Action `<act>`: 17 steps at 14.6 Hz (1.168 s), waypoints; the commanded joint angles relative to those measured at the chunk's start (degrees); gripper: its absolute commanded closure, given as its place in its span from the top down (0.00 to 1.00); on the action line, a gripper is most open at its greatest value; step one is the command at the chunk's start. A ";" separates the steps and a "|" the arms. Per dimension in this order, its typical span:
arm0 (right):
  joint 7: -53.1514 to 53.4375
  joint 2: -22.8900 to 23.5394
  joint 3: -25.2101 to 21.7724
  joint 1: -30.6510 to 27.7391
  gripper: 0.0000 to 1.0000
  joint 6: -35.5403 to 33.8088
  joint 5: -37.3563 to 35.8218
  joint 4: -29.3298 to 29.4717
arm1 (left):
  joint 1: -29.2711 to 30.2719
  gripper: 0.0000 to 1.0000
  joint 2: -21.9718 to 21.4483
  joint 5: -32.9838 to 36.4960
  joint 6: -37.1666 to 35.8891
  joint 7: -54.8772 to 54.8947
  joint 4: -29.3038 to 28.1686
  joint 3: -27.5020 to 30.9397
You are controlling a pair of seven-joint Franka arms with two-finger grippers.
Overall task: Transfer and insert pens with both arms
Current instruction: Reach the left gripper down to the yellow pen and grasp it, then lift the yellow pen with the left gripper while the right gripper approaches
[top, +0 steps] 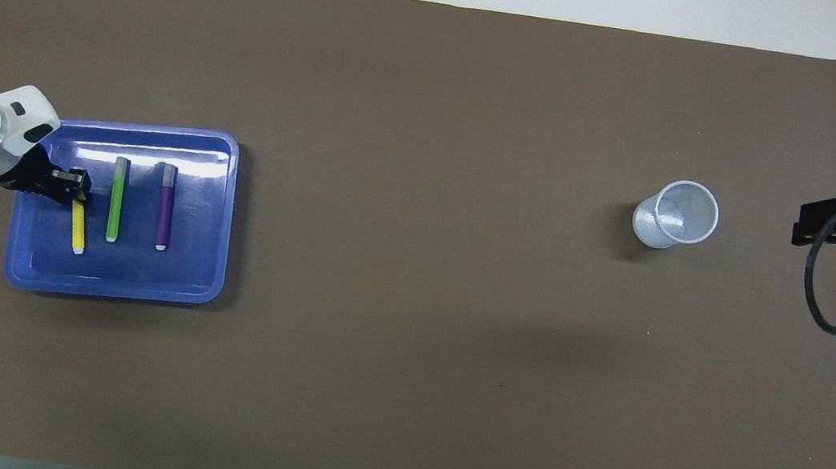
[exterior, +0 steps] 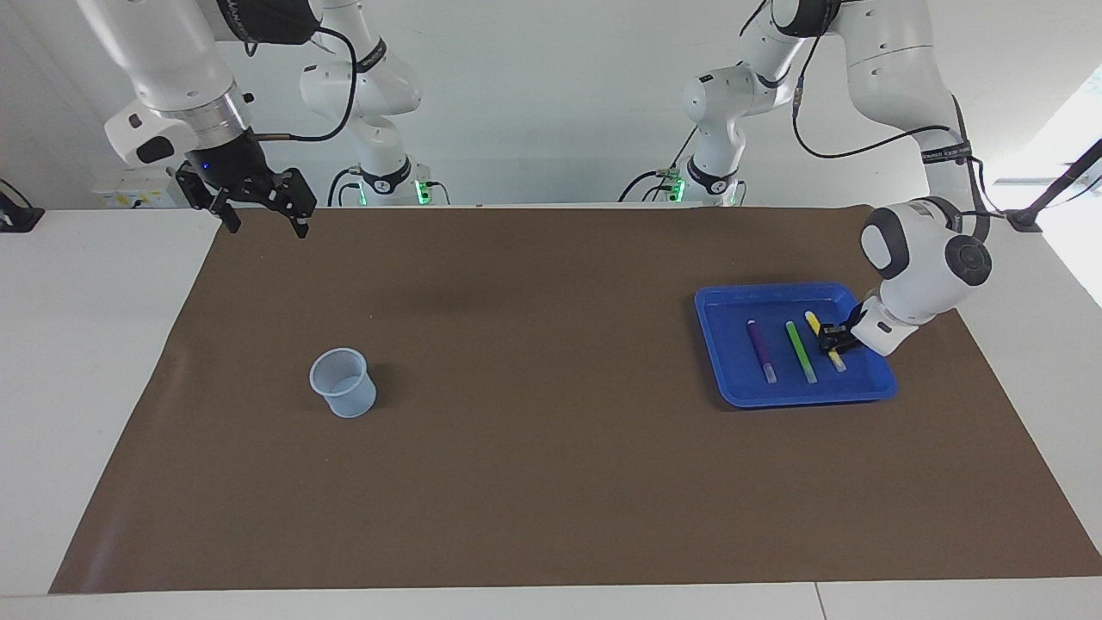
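Left gripper [exterior: 832,337] down in the tray, fingers closing around the yellow pen [top: 78,226] near its farther, coloured end; pen lying flat, not yet lifted. Right gripper [exterior: 263,220] spread wide and holding nothing, up over the mat's edge at the right arm's end, waiting.

Brown mat [exterior: 551,482] over most of the table. Blue tray [exterior: 775,288] close to the mat's edge at the left arm's end. Pale cup [exterior: 343,383] upright, well apart from the tray, toward the right arm's end. Green pen [exterior: 800,351] and purple pen [exterior: 759,344] side by side with the yellow one on the tray floor, whitish ends toward the robots.

Probably light, stiff and smooth-barrelled, so prone to rolling or pivoting in a pinch. Best taken square across the barrel, near mid-length for balance; coming hold off-centre, so likely to droop on lifting.

Left arm folded low, wrist bent sideways over the tray's outer rim, fingers reaching in nearly straight down. Right arm raised, wrist pointing down.
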 commanded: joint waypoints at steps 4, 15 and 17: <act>-1.51 -0.84 0.32 -0.65 1.00 0.22 0.33 -0.89 | 0.41 0.00 -0.05 1.33 0.72 -0.67 -0.32 0.05; -0.63 -0.48 0.32 -0.65 1.00 1.45 0.60 -0.63 | -2.57 0.00 -0.75 -2.08 -27.54 -6.52 21.45 -0.74; -0.71 -0.40 0.32 -0.56 1.00 1.89 2.34 -0.45 | -3.80 0.00 -1.28 -4.81 -33.62 -14.78 25.85 -2.22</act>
